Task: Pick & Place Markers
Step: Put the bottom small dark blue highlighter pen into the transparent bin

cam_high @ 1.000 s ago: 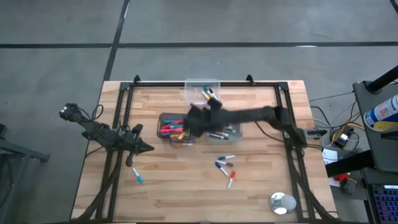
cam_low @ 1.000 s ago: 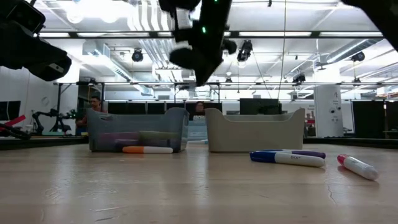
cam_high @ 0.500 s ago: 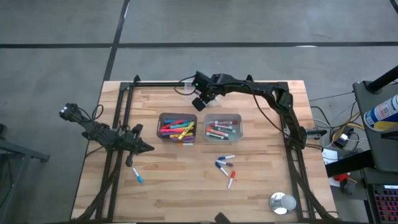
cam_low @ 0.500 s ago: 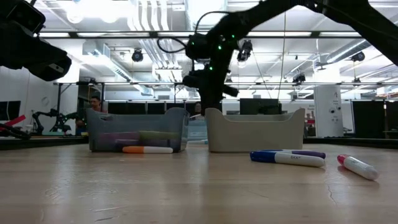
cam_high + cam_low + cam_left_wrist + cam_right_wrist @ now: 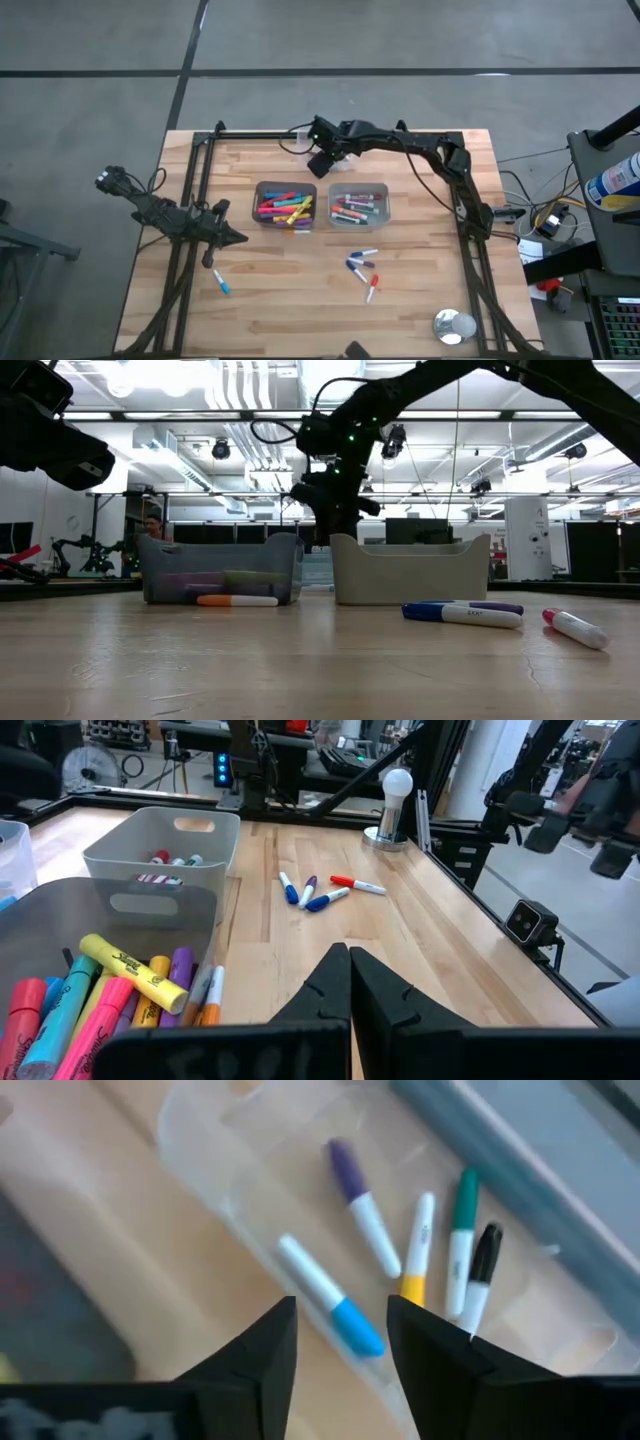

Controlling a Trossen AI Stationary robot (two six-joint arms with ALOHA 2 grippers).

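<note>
Markers (image 5: 283, 208) fill two bins at table centre in high view: brightly coloured ones in left dark bin (image 5: 285, 207), red/green ones in right pale bin (image 5: 359, 205). Loose markers (image 5: 361, 264) lie on wood nearer front, a red one (image 5: 372, 289) beside them, a lone blue one (image 5: 220, 282) front left. Light bulb on silver base at front right corner. Right gripper (image 5: 322, 160) reaches across to back edge of table, behind the bins. Left gripper (image 5: 232, 237) waits at left side, near left bin

Low view: right gripper (image 5: 322, 520) hangs above gap between grey bin (image 5: 222, 570) and pale bin (image 5: 410, 569). Orange-capped marker (image 5: 237, 600) lies in front of grey bin; blue marker (image 5: 462, 614) and red-tipped one (image 5: 574, 627) lie on the wood to the right

Left wrist view: left gripper (image 5: 349, 982) fingers pressed together, holding nothing. Yellow, pink, purple markers (image 5: 135, 975) in near bin; four loose markers (image 5: 322, 891) on wood beyond

Right wrist view: right gripper (image 5: 342, 1352) fingers apart w/ nothing between them, over a clear tray (image 5: 230, 1190) holding blue-capped marker (image 5: 330, 1309), purple (image 5: 362, 1215), yellow (image 5: 416, 1248), green (image 5: 460, 1242), black (image 5: 479, 1276)
</note>
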